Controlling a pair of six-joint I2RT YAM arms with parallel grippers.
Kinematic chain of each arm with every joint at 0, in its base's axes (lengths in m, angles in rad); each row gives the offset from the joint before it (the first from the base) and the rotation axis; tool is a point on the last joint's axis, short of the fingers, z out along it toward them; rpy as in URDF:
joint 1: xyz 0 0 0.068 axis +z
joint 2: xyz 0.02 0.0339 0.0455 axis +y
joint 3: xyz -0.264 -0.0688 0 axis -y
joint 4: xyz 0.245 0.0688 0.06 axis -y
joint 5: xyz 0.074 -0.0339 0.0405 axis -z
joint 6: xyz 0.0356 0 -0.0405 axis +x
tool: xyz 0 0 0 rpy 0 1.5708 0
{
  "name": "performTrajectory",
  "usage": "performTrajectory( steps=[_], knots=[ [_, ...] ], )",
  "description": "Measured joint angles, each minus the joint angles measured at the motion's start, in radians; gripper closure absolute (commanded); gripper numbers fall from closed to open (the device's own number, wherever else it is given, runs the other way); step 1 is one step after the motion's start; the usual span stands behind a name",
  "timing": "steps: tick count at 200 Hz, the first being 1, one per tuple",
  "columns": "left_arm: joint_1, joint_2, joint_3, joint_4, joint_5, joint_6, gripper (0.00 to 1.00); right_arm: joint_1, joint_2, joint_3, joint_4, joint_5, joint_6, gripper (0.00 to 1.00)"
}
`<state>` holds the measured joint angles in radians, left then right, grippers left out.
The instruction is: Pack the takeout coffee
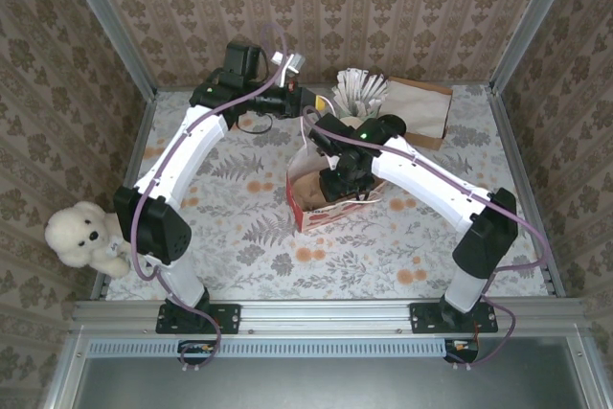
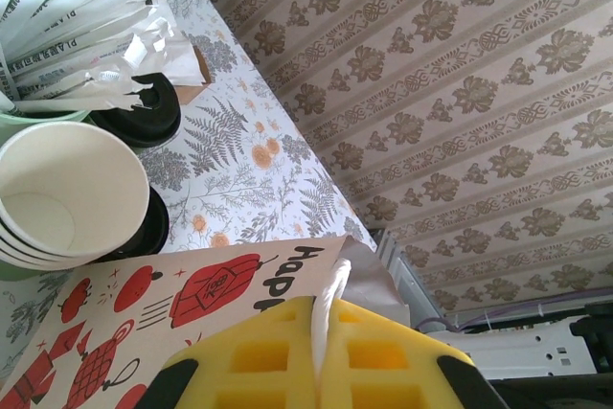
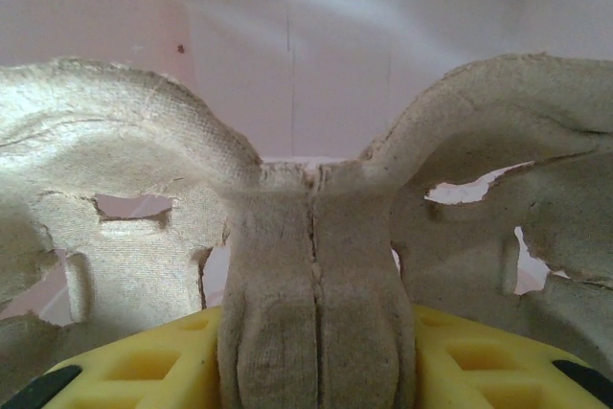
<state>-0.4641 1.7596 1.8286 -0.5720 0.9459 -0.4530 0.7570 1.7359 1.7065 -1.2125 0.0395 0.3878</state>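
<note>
A white paper bag (image 1: 305,213) with red prints stands open mid-table. My left gripper (image 1: 305,101) (image 2: 326,337) is shut on the bag's white handle (image 2: 336,286), holding it up at the far side. My right gripper (image 1: 342,179) (image 3: 316,342) reaches down into the bag, part open around the centre ridge of a grey pulp cup carrier (image 3: 316,265). The bag's white inner wall (image 3: 287,55) stands behind the carrier. The lidded takeout coffee is out of view.
A stack of lidless white cups (image 2: 67,198) sits beside a loose black lid (image 2: 148,112) and a holder of wrapped straws (image 2: 77,26) (image 1: 359,91). A brown paper bag (image 1: 421,107) lies back right. A white teddy bear (image 1: 84,237) sits at the left edge.
</note>
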Motion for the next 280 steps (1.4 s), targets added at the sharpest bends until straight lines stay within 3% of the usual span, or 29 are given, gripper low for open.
performTrajectory(
  steps=[64, 101, 127, 187, 226, 280],
  knots=[
    [0.000, -0.001, -0.019, 0.050, 0.016, 0.000, 0.95, -0.026, 0.060, 0.000, 0.000, -0.065, 0.000, 0.54],
    [0.002, -0.003, -0.023, 0.040, 0.000, 0.008, 0.85, -0.028, 0.079, 0.000, 0.000, -0.080, 0.001, 0.54],
    [0.010, -0.039, -0.051, 0.024, -0.028, 0.052, 0.74, -0.029, 0.079, 0.000, 0.000, -0.092, 0.000, 0.54],
    [0.088, -0.352, -0.323, 0.050, -0.088, 0.148, 0.39, -0.033, 0.079, 0.000, 0.000, -0.100, 0.001, 0.55],
    [0.063, -0.490, -0.481, 0.150, -0.088, 0.242, 0.01, -0.033, 0.079, 0.000, 0.001, -0.100, 0.002, 0.55],
    [-0.023, -0.608, -0.700, 0.325, -0.004, 0.360, 0.00, -0.033, 0.079, 0.000, 0.006, -0.100, 0.004, 0.55]
  ],
)
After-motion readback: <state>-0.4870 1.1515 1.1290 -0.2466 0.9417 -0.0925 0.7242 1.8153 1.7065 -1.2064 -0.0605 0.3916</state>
